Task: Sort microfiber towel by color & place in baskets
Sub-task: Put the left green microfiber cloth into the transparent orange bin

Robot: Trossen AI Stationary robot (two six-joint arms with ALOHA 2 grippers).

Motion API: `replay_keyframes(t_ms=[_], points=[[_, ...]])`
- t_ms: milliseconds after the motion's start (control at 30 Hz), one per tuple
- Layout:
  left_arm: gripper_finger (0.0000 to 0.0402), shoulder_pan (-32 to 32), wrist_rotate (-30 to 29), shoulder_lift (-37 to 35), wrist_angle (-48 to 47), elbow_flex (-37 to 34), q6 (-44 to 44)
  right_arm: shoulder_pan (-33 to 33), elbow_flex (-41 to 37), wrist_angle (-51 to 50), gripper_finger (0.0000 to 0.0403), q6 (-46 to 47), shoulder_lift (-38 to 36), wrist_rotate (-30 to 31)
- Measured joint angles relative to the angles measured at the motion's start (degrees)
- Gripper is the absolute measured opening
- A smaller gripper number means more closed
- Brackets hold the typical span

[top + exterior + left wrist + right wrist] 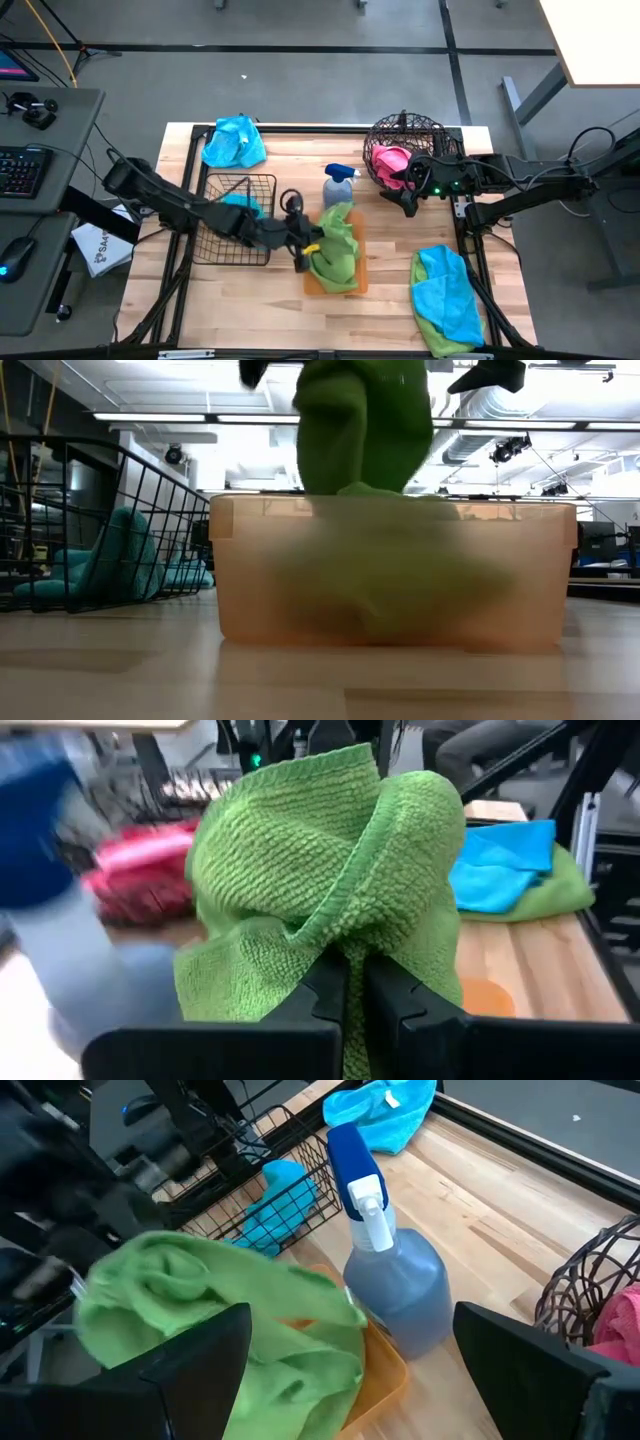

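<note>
left pincer (303, 252) clamps green towel (338, 245) over orange tray (358, 283) | right pincer (412, 190) spread | spray bottle (337, 187) beside tray

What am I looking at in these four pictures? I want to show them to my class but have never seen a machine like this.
It is a robot with two dark arms at a wooden table, each ending in a two-fingered hand. One picture looks straight down from above, one looks level across the tabletop, and two come from cameras on the wrists. The left hand is shut on a green towel, holding it over the orange tray. The right hand is open, beside the round wire basket, which holds a pink towel. A square black basket holds a blue towel. Another blue towel, a blue-and-green pile and a spray bottle also sit on the table.
</note>
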Motion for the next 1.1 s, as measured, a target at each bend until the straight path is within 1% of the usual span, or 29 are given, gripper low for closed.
replay_keyframes(t_ms=[100, 133, 200, 300, 433, 567, 633, 733, 833, 900, 1000, 1100], points=[[0.0, -0.64, 0.39, 2.16, 7.41, -5.32, -4.94, 0.01, 0.01, -0.01, 0.0344, 0.02, 0.0, 0.02], [0.0, -0.69, 1.51, 3.28, 9.25, -6.31, -6.97, -0.01, -0.01, -0.04, 0.0344, 0.02, 0.0, 0.04], [0.0, -0.58, 5.66, 6.06, 11.28, -6.36, -10.3, 0.0, -0.01, -0.04, 0.0344, 0.03, 0.0, 0.02], [0.0, -0.5, 11.77, 11.22, 10.79, -4.38, -12.05, 0.01, 0.01, -0.06, 0.0344, 0.11, 0.0, 0.27], [0.0, -0.2, 17.08, 17.56, 7.82, 0.33, -15.18, -0.01, 0.01, -0.06, 0.0344, 1.27, 0.02, 1.53], [0.0, 1.2, 22.33, 22.28, 0.06, 4.48, -20.32, 0.0, 0.01, -0.08, 0.0344, 1.55, 0.02, 1.76], [0.0, 2.19, 23.08, 23.42, -3.38, 5.62, -21.2, 0.01, 0.01, -0.08, 0.0344, 2.34, 0.02, 1.91], [0.0005, 3.81, 23.7, 23.53, -5.1, 5.9, -21.5, 0.01, 0.01, -0.08, 0.0344, 2.54, 0.02, 2.12], [0.0024, 5.27, 23.77, 23.14, -5.5, 5.9, -19.75, -0.01, 0.01, -0.08, 0.0344, 2.54, 0.02, 2.16], [0.0045, 6.13, 24.12, 22.85, -5.75, 6.44, -18.64, -0.01, 0.01, -0.08, 0.0344, 2.55, 0.02, 2.19], [0.0089, 6.87, 26.99, 22.9, -8.68, 8.67, -15.98, 0.01, 0.01, -0.08, 0.0344, 2.54, 0.02, 1.99], [0.0142, 7.05, 30.72, 22.95, -11.52, 11.74, -12.07, -0.01, 0.01, -0.08, 0.0344, 2.54, 0.02, 0.38]])
